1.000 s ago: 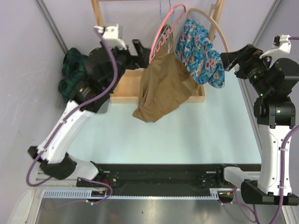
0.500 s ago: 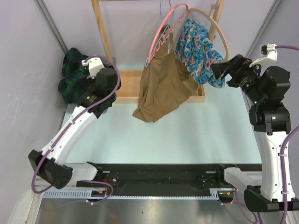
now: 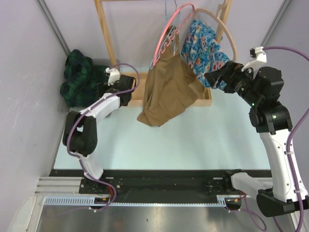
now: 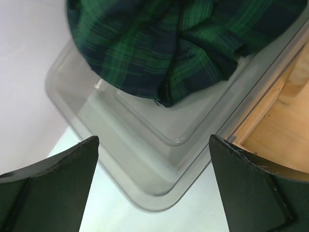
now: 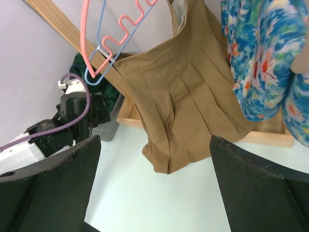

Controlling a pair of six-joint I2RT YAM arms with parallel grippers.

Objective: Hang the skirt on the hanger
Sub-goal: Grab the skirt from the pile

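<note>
Green checked cloth lies in a soft heap at the left edge of the worktop [image 3: 183, 140], seen from the top view. This is the green checked skirt [image 3: 77, 72], I think, though it is too bunched up to be sure. It sits in a clear bin [image 3: 64, 105]. The left hand [image 3: 116, 91] is near the bin and holds nothing. On the wooden rack [image 3: 108, 34], a brown skirt [image 3: 166, 92] hangs crooked behind an empty pink hanger [image 3: 169, 26]. A blue flowery cloth [image 3: 207, 53] hangs just beside it. The right hand [image 3: 212, 77] is up by that cloth and touches nothing.

The left wrist view shows what the top view cannot. The bin is see-through, and the skirt is piled at its far end, so the near part is bare. The hand's two fingers are spread wide, and it points at the bin's near corner.

The right wrist view shows wide-open fingers too. It also shows a thin blue hanger [image 5: 101, 24] with nothing on it, just behind the pink one.

The skirt looks light and floppy. It will sag and slip, so pinch it by a thick fold at the top edge.
</note>
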